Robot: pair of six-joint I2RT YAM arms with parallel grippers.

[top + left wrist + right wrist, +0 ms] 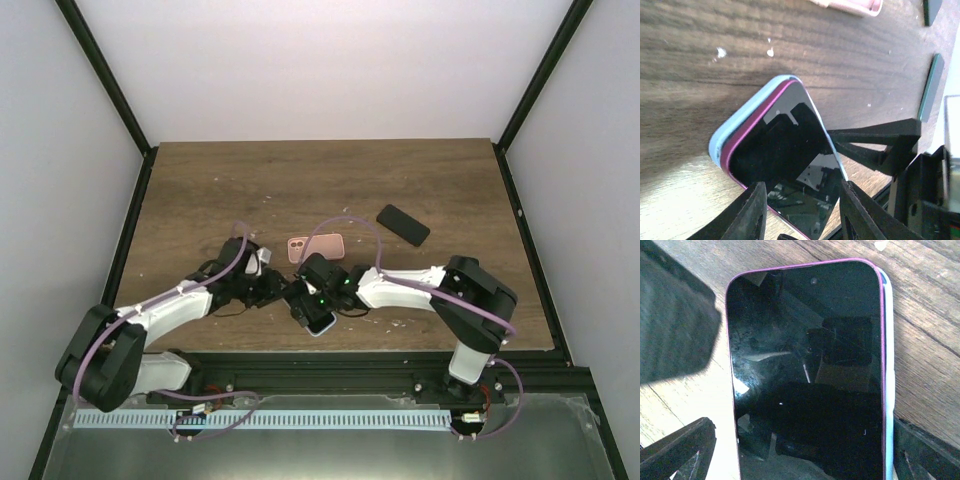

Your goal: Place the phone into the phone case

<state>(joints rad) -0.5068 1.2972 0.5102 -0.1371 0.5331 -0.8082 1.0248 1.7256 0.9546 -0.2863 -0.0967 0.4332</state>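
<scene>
Seating is in hand: the phone (805,370) rests atop the phone case (722,142), between the spread jaws of the right gripper (802,440). The left gripper (802,210) hovers above it, part open. Next, press the phone in evenly.

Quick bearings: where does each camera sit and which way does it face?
Top external: above and behind the robot, looking down at the table; both arms show.
Left wrist: on the left arm, looking low across the phone; left gripper at bottom.
Right wrist: on the right arm, looking down onto the screen; right gripper in bottom corners.
Shared: all see the phone; top and left wrist also the pink object.
</scene>
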